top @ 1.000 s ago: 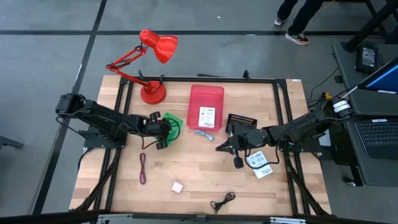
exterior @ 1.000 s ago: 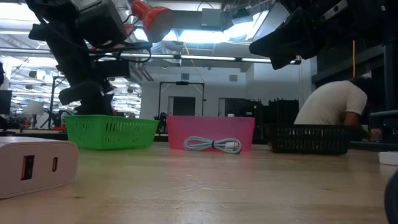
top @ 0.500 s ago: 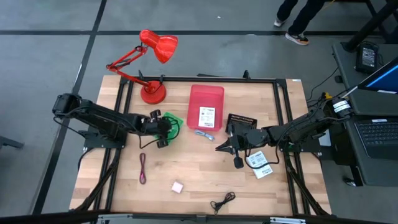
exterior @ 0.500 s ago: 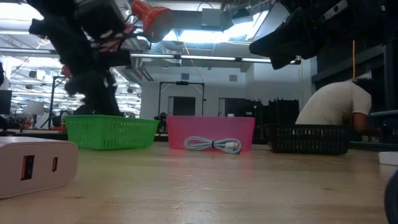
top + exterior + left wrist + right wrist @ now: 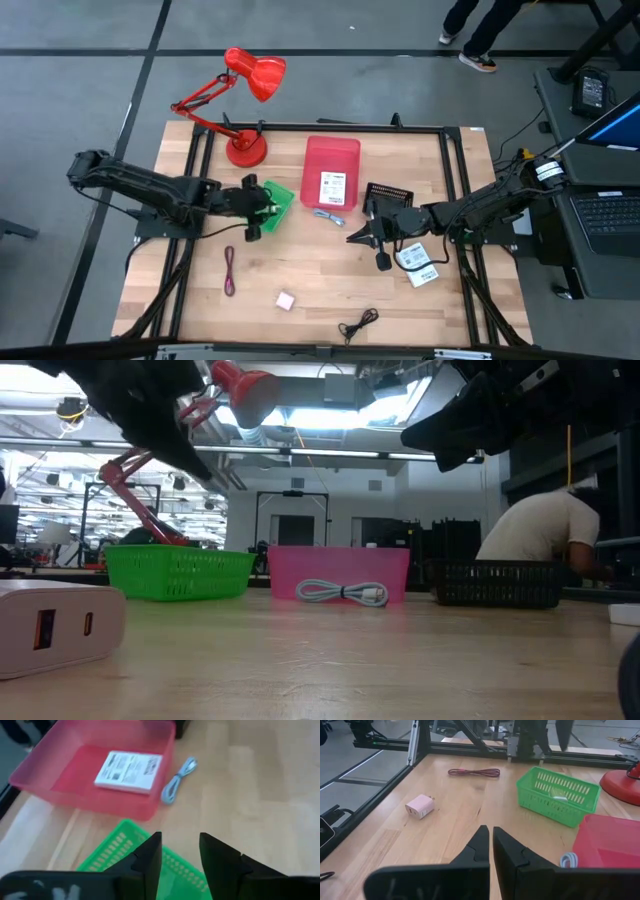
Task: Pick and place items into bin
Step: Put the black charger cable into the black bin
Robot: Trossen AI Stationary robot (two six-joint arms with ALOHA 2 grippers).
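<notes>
While both arms were extended over the wooden table [image 5: 300, 275], neither held any item. The red desk lamp [image 5: 245, 110] stood at the far left edge of the table, its base just beyond the green basket [image 5: 277, 203]. The pink bin [image 5: 331, 173] sat at the middle of the far side and contained one white printed packet [image 5: 332, 187]; a black basket [image 5: 388, 195] lay near it on the right. The left gripper [image 5: 252, 214] hung at the near edge of the green basket, its two fingers [image 5: 150, 857] apart with a modest gap and nothing between them. The right gripper [image 5: 352, 236] was held above bare table in front of the black basket, its fingers [image 5: 480, 845] pressed nearly together and empty. A green-white piece [image 5: 559, 797] lay inside the green basket. A second white printed packet [image 5: 416, 264] rested on the table under the right arm. The purple cord [image 5: 229, 270] lay on the left part of the table, well apart from the bins. The bluish strip [image 5: 327, 215] lay just in front of the pink bin. The black cord [image 5: 358, 324] lay near the front edge. The pink cube [image 5: 286, 299] sat between the purple cord and the black cord.
</notes>
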